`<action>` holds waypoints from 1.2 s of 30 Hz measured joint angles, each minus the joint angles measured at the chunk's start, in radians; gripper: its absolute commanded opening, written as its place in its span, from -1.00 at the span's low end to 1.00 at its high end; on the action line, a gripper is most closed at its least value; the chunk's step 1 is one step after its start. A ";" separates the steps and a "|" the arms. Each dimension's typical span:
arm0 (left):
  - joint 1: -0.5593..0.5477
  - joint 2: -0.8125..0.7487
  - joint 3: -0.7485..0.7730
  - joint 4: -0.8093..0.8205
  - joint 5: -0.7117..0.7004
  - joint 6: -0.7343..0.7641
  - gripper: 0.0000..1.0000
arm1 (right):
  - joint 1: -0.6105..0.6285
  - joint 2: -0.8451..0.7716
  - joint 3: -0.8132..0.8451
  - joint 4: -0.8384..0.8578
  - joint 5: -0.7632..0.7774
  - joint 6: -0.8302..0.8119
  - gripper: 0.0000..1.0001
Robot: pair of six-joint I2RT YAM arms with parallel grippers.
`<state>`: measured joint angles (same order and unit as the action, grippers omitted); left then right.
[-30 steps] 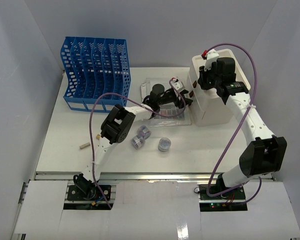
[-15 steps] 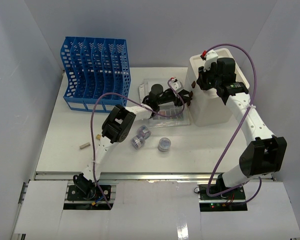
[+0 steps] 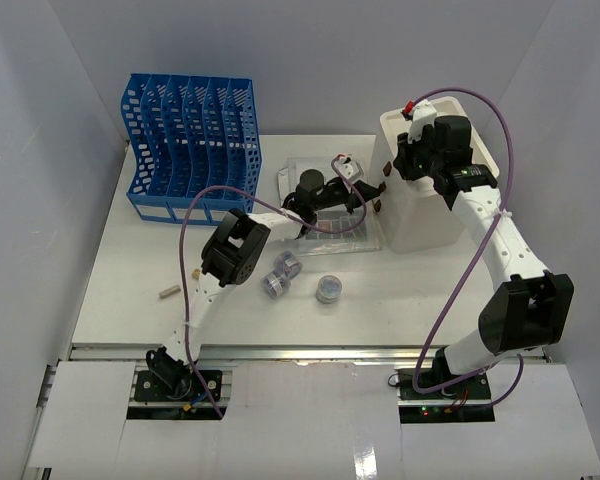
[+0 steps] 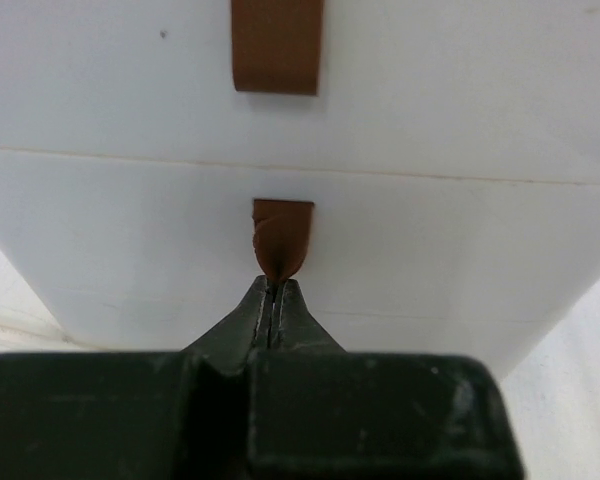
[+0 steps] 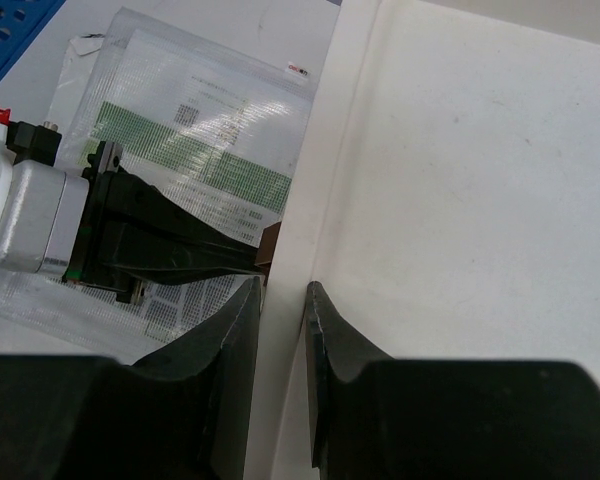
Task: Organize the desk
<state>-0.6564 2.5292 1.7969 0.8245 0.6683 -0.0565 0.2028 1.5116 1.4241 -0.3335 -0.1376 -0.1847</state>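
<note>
The white desk [image 3: 150, 260] carries a cream drawer cabinet [image 3: 425, 215] at its right. My left gripper [image 4: 274, 285] is shut on the lower drawer's brown pull tab [image 4: 282, 240]; a second tab [image 4: 276, 45] hangs on the drawer above. From above, the left gripper [image 3: 373, 200] meets the cabinet's left face. My right gripper [image 5: 280, 290] sits on the cabinet's top, its jaws closed either side of the left top wall [image 5: 295, 240]. In the top view the right gripper [image 3: 405, 168] is at that same edge.
A blue slotted file rack [image 3: 193, 145] stands at the back left. A clear plastic sleeve with papers [image 3: 325, 218] lies under the left arm. Three small round containers [image 3: 286, 264] [image 3: 273, 286] [image 3: 328, 289] and a small beige piece [image 3: 166, 292] lie mid-desk.
The left gripper's jaws have closed onto the lower brown tab after standing open at the cabinet's face. The right arm has stayed put.
</note>
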 measured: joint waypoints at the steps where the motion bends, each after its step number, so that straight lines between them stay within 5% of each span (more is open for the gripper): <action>1: 0.000 -0.014 -0.026 0.009 -0.003 -0.004 -1.00 | 0.000 0.000 0.000 0.000 0.000 0.000 -0.63; 15: 0.080 -0.411 -0.584 0.139 -0.057 -0.003 -1.00 | 0.000 -0.007 -0.010 0.009 -0.003 0.001 -0.60; 19: 0.095 -0.478 -0.676 0.146 -0.055 0.008 -0.98 | 0.000 -0.007 -0.012 0.011 -0.006 0.001 -0.35; 22: 0.094 -0.502 -0.712 0.145 -0.056 0.012 -0.38 | -0.001 -0.007 -0.012 0.011 -0.024 -0.007 0.04; 24: 0.096 -0.508 -0.712 0.140 -0.064 -0.006 0.25 | 0.000 -0.007 -0.013 0.012 -0.052 -0.019 0.71; 26: 0.100 -0.519 -0.712 0.133 -0.072 -0.030 0.80 | 0.002 -0.007 -0.014 0.009 -0.083 -0.036 0.96; 28: 0.105 -0.541 -0.712 0.127 -0.087 -0.065 0.96 | 0.004 -0.012 -0.015 0.000 -0.104 -0.055 0.80; 36: 0.145 -0.712 -0.702 0.036 -0.149 -0.218 0.96 | 0.015 -0.136 -0.020 -0.055 -0.148 -0.173 0.80</action>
<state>-0.5112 1.8172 1.0947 0.8605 0.5189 -0.2741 0.2173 1.3755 1.4044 -0.3885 -0.2860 -0.3578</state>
